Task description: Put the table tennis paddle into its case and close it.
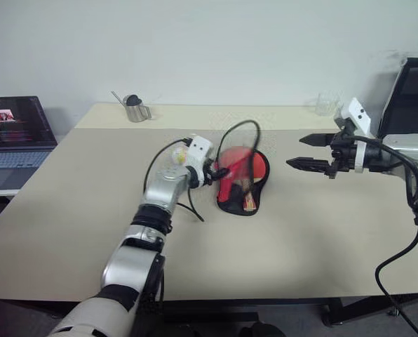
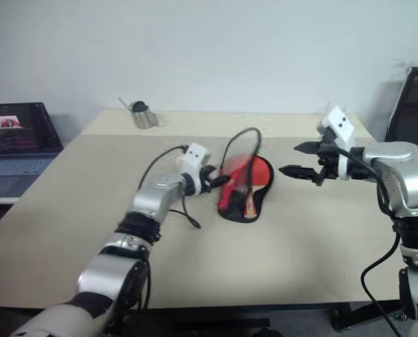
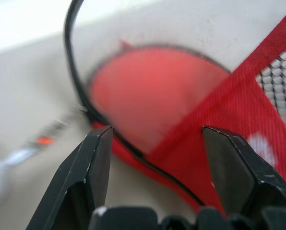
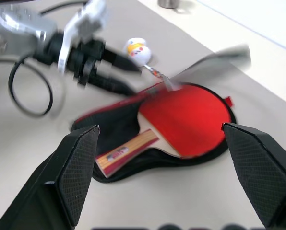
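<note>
A plain white wall backed a wide beige table [image 1: 76,210] carrying a steel jug [image 1: 134,109] at the far edge, with a laptop [image 1: 12,140] on a side desk. Near the centre lay the soft red paddle-shaped case [image 4: 114,167] with black lining, unzipped. The red-faced table tennis paddle [image 4: 186,120] with its light-wood handle rested inside on the lower half, handle toward the narrow end. The left gripper [image 1: 212,173] was at the case's raised upper flap, jaws parted around the flap edge; whether they pinched it could not be told. The right gripper [image 1: 311,151] hovered beside the case, jaws fully released and empty. Risk, as a judgement: folding the flap carelessly could drag the case sideways or trap the white ball [image 4: 138,50] on its cord in the seam, blocking closure.
</note>
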`<state>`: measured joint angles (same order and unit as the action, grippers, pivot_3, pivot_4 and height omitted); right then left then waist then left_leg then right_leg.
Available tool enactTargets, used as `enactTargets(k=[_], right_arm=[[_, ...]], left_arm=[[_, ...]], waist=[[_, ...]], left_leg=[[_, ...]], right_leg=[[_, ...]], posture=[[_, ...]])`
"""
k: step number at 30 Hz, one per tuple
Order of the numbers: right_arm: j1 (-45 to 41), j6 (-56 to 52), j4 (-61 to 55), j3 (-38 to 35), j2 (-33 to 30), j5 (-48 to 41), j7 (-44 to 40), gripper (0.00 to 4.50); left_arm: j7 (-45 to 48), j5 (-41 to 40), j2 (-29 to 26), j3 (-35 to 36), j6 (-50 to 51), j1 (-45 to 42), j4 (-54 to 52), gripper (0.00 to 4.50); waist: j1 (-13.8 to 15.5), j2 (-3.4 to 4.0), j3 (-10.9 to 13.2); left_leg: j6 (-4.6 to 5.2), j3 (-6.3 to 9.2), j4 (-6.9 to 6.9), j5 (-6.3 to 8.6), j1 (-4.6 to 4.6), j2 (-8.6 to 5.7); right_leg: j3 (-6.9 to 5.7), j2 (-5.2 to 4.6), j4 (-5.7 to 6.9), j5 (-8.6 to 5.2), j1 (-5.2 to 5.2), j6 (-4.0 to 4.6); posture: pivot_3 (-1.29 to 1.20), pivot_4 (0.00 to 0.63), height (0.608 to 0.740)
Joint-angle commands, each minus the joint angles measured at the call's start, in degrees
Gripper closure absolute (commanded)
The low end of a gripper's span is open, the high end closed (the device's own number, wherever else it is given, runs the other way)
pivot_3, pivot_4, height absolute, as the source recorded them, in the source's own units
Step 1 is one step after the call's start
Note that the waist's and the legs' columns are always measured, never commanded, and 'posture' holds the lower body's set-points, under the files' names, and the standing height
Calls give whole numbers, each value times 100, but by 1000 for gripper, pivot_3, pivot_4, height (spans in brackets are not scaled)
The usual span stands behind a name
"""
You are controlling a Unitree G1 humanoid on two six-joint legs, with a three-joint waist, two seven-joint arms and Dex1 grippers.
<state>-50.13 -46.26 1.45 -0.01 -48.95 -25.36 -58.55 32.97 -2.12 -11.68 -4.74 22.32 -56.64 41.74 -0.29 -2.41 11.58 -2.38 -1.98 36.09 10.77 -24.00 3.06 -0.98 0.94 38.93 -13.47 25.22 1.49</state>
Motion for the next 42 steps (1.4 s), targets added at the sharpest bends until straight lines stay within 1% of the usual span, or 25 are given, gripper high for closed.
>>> enactTargets(k=[1, 7, 10, 13, 15, 17, 21, 24, 27, 31, 38, 42], right_arm=[[-60, 105, -99, -295, -180, 5, 46, 39], [116, -25, -304, -340, -147, -101, 108, 39], [42, -300, -202, -403, 151, -273, 364, 39], [-112, -1056, 181, -640, 900, -498, 1139, 39], [-207, -1723, 533, -800, 1449, -464, 1848, 39], [-178, -2105, 738, -749, 1777, -350, 2247, 39], [-254, -2595, 1303, -994, 2509, -302, 3000, 39], [-293, -2713, 1479, -1121, 2741, -282, 3292, 39], [-354, -2550, 2129, -1167, 3141, -157, 3677, 39], [-512, -2359, 2634, -1279, 3449, -154, 3839, 39], [-740, -1812, 3586, -1466, 3625, -22, 4070, 39], [-834, -1659, 3925, -1499, 3716, 2, 4127, 39]], left_arm=[[-130, 290, 57, -340, 203, 240, -436, 1319], [185, 423, -328, -539, 451, 532, -883, 1319], [432, 280, -657, -387, 571, 585, -1266, 1319], [1093, -167, -1124, -138, 658, 773, -2092, 1319], [1645, -610, -1462, 41, 806, 1000, -2824, 1319], [2102, -942, -1826, 146, 937, 1264, -3473, 1319], [2602, -1337, -2519, 302, 1238, 1764, -4325, 1319], [2639, -1436, -2748, 316, 1303, 1937, -4573, 1319], [2451, -1571, -2881, 512, 1551, 2183, -4870, 1319], [2292, -1711, -2969, 607, 1802, 2404, -5239, 1319], [2055, -1912, -3141, 804, 2140, 2680, -5734, 1319], [1937, -2006, -3210, 881, 2260, 2800, -5899, 1319]], waist=[[-39, 0, 0], [-148, 0, 0], [-183, 0, 0], [-216, 0, 0], [-223, 0, 0], [-199, 1, 0], [-172, 2, -1], [-149, 2, -1], [-129, -2, -3], [-154, -3, -4], [-187, -8, -9], [-193, -14, -17]], left_leg=[[0, -1, -1, 0, 2, 0], [0, 4, -2, 0, 18, 3], [0, 0, -2, 0, 21, 3], [-1, -1, -2, 0, 22, 16], [-3, -4, -3, -2, 20, 30], [-8, -5, -6, -5, 19, 41], [-8, -13, -10, -4, 17, 42], [-6, -15, -6, -4, 17, 41], [-5, -7, -3, -4, 13, 39], [-4, -10, -5, -4, 13, 38], [-4, -9, -5, -4, 23, 42], [-1, -5, -3, -6, 37, 43]], right_leg=[[4, 0, 2, 0, 0, 0], [6, 0, 7, 0, -9, 0], [14, 0, 8, 2, -8, -3], [15, 1, 11, 3, -6, -3], [12, 3, 12, 4, -5, 0], [10, 4, 13, 5, -2, 3], [21, 3, 10, 4, 3, 4], [22, 3, 9, 5, 2, 3], [19, 3, 8, 5, -2, 2], [24, 5, 6, 5, 0, 1], [24, 20, 8, 6, -5, 2], [24, 26, 9, 10, -20, 5]], posture=[[0, 150, 740], [0, 150, 740], [0, 150, 740], [0, 150, 740], [0, 150, 740], [0, 150, 740], [0, 150, 740], [0, 150, 740], [0, 150, 740], [0, 150, 740], [0, 150, 740], [0, 150, 740]])
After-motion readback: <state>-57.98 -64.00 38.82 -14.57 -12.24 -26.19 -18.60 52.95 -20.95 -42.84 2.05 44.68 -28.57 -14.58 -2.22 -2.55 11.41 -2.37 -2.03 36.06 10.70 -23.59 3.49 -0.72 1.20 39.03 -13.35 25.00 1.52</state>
